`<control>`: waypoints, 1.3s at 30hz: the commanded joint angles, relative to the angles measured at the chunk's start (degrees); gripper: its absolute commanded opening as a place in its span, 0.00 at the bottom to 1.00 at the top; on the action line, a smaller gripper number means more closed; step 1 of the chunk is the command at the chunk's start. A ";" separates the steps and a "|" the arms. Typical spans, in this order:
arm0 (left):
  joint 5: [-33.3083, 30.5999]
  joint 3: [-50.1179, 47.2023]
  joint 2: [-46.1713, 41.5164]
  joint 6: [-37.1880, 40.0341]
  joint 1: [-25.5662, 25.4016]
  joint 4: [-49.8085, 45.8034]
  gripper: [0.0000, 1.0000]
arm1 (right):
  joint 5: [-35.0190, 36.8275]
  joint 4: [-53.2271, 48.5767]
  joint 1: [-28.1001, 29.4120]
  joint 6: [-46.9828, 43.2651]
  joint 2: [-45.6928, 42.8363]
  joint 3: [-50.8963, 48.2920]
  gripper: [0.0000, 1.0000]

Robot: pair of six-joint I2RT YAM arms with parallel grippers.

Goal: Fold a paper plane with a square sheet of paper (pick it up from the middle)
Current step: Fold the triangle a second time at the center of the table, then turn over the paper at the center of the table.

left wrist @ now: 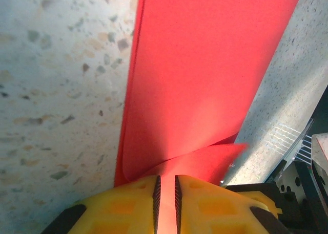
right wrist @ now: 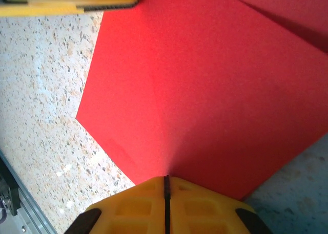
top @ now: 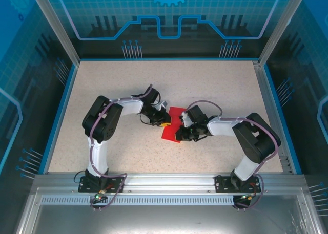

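The square sheet of paper (top: 171, 127) lay near the middle of the speckled worktop (top: 215, 85), between the two arms, creased and partly lifted off the surface. The left claw (top: 163, 123) was slightly open at one edge of it, its yellow fingers (left wrist: 128, 203) almost together with red paper in the slim gap and the sheet curling up at their tips. The right claw (right wrist: 166, 180) was pressed together on the opposite edge, where a faint crease ran out from its tips across the paper.
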 commanded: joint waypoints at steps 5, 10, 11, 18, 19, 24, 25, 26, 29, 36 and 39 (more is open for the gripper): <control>-13.62 3.42 0.92 3.85 4.25 -4.49 0.22 | -0.64 -9.36 0.87 0.80 -1.66 -1.15 0.09; -12.10 2.29 -2.75 2.84 4.25 -3.87 0.23 | -2.48 -8.09 0.65 2.80 -4.78 0.29 0.13; -11.91 1.65 -3.89 2.72 4.26 -3.66 0.24 | -2.76 -7.84 0.45 3.33 -5.87 0.70 0.15; -11.62 -2.13 -11.76 2.22 3.59 -4.73 0.27 | -3.20 -10.03 -3.58 3.91 -12.59 2.60 0.25; -11.35 -2.75 -12.78 2.06 3.36 -4.56 0.27 | -3.07 -10.40 -4.52 3.63 -13.09 2.84 0.27; -11.06 -4.03 -15.29 2.12 0.19 -5.03 0.30 | -3.18 -10.45 -7.69 2.48 -12.44 3.33 0.36; -11.20 -4.23 -15.32 2.26 -0.58 -5.14 0.31 | -3.01 -10.30 -7.89 2.36 -11.77 3.53 0.37; -11.30 -4.63 -15.44 2.04 -1.16 -4.87 0.31 | -3.08 -10.07 -8.08 2.23 -11.20 3.58 0.37; -11.36 -6.67 -15.31 0.83 -2.71 -2.95 0.31 | -3.18 -8.76 -8.75 2.01 -8.79 3.59 0.39; -11.73 -10.43 -14.42 -0.83 -5.61 0.13 0.31 | -2.53 -7.56 -9.37 0.38 -2.70 6.03 0.40; -11.99 -11.61 -14.47 -1.41 -6.65 1.12 0.31 | -2.71 -6.81 -9.58 0.09 -0.88 6.74 0.40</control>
